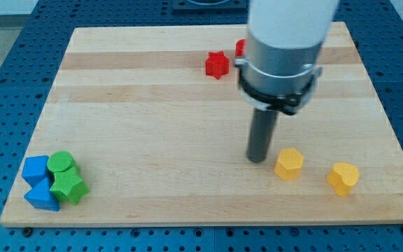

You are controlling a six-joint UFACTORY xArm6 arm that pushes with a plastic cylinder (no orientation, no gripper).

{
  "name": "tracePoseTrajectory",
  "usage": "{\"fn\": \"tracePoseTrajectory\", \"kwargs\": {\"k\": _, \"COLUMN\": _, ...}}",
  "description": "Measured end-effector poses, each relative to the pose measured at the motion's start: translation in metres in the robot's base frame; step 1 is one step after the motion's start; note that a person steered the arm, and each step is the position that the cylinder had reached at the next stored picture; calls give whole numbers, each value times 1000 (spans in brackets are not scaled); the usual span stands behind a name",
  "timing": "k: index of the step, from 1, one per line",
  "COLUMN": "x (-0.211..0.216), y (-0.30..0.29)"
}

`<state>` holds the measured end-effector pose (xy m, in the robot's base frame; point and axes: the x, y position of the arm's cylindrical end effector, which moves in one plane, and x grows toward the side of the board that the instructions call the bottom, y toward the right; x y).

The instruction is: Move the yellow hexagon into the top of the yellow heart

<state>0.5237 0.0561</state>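
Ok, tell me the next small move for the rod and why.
Probably a short push toward the view's right. My tip sits just left of the yellow hexagon, and the yellow heart lies further right and slightly lower, with bare board between them. Pushing right should slide the hexagon toward the heart's top; I'd keep it slightly high so it meets the top rather than the side.

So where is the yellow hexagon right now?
The yellow hexagon sits low on the board, right of centre in the view, between my tip just to its left and the yellow heart to its right.
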Motion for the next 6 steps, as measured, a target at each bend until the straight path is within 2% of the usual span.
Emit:
{"fn": "tracePoseTrajectory", "kwargs": {"k": 1, "x": 12, "y": -27}}
{"fn": "tracePoseTrajectory", "kwargs": {"k": 2, "x": 42, "y": -23}}
{"fn": "tracePoseTrajectory", "kwargs": {"k": 3, "x": 46, "y": 2}}
{"fn": "tracePoseTrajectory", "kwargs": {"k": 5, "x": 2, "y": 69}}
{"fn": "tracePoseTrajectory", "kwargs": {"k": 6, "x": -7, "y": 86}}
